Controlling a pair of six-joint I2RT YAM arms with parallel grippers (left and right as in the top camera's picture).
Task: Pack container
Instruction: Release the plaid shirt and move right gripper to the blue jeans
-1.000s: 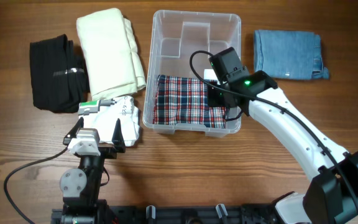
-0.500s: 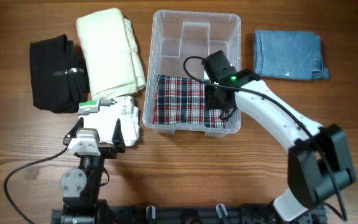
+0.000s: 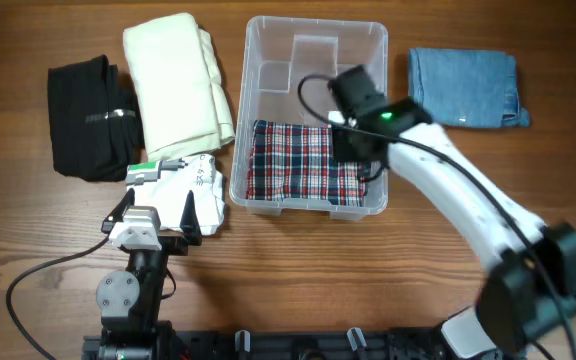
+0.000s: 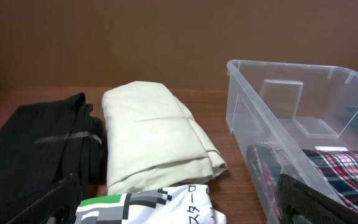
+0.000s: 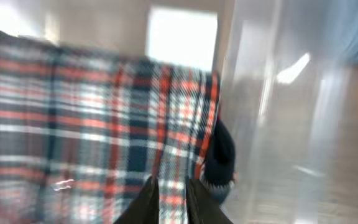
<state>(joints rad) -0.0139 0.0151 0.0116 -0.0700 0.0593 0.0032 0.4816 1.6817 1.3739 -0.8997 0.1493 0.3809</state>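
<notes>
1. Nearest the robot's base, the left gripper [image 4: 182, 210] hangs with its fingers spread wide over a white printed garment [image 3: 196, 186]. It holds nothing and has not moved in the last second.
2. Just beyond and to the right, a folded plaid garment [image 3: 293, 160] lies flat in the near half of the container [image 3: 315, 22]. This clear bin sits mid-table, between a folded cream garment [image 3: 173, 80] on its left and folded jeans [image 3: 465, 87] on its right.
3. The right gripper [image 5: 171, 198] has changed. Within the last second its wrist has drawn back from the plaid's far right corner toward the bin's far right side. Its own view is motion-blurred, but the fingers stand close together with nothing between them. I judge that the plaid is delivered and the arm is leaving for the next piece.
4. The container's mouth faces up, and its long axis runs straight away from the robot. Its far half shows only bare moulded floor, with room for more.
5. Far left, a black garment [image 3: 88, 115] waits outside the bin, as do the cream one and the jeans.
</notes>
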